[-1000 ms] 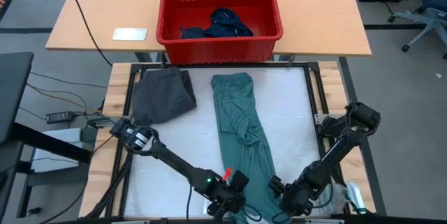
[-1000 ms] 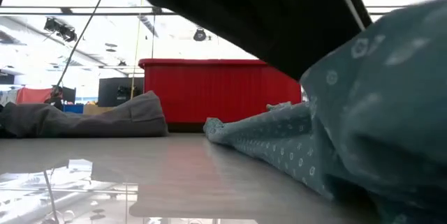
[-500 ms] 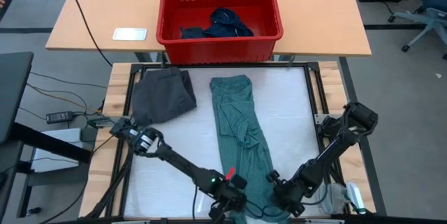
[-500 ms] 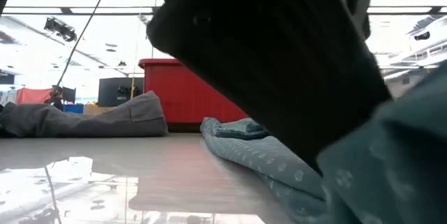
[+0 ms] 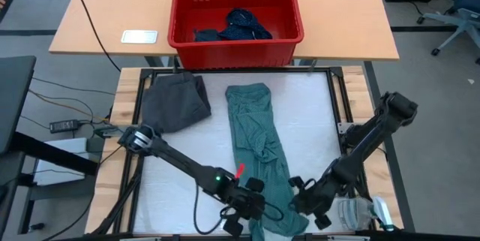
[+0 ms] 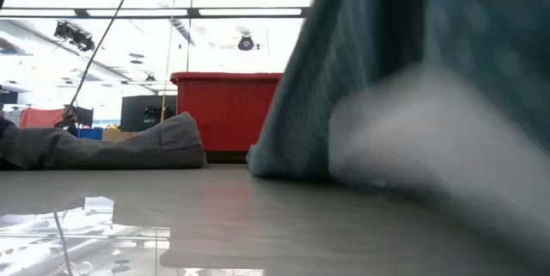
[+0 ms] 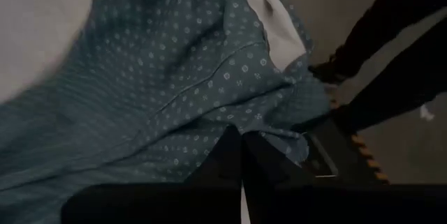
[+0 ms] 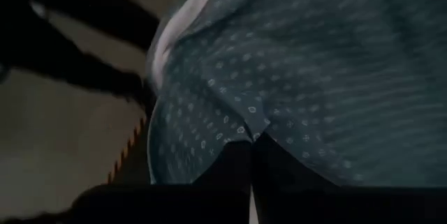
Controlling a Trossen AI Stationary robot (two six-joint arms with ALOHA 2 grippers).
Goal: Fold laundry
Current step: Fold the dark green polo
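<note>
High view: left gripper [image 5: 251, 205] and right gripper [image 5: 306, 200] sit w/ the near end of the teal-green shirt [image 5: 257, 137] between them, each clamped tight on a corner of its hem, while the charcoal grey piece [image 5: 175, 100] lies well beyond the left gripper and the red basket [image 5: 236, 17] w/ the navy piece [image 5: 243, 25] stands far past both. Low view: shirt [image 6: 412, 52] hangs lifted up close, grey piece [image 6: 103, 145] and basket [image 6: 225, 111] far behind. Wrist views: left fingers [image 7: 230, 172] pinch dotted shirt cloth [image 7: 160, 77], right fingers [image 8: 241, 165] pinch shirt cloth [image 8: 314, 77] too.
</note>
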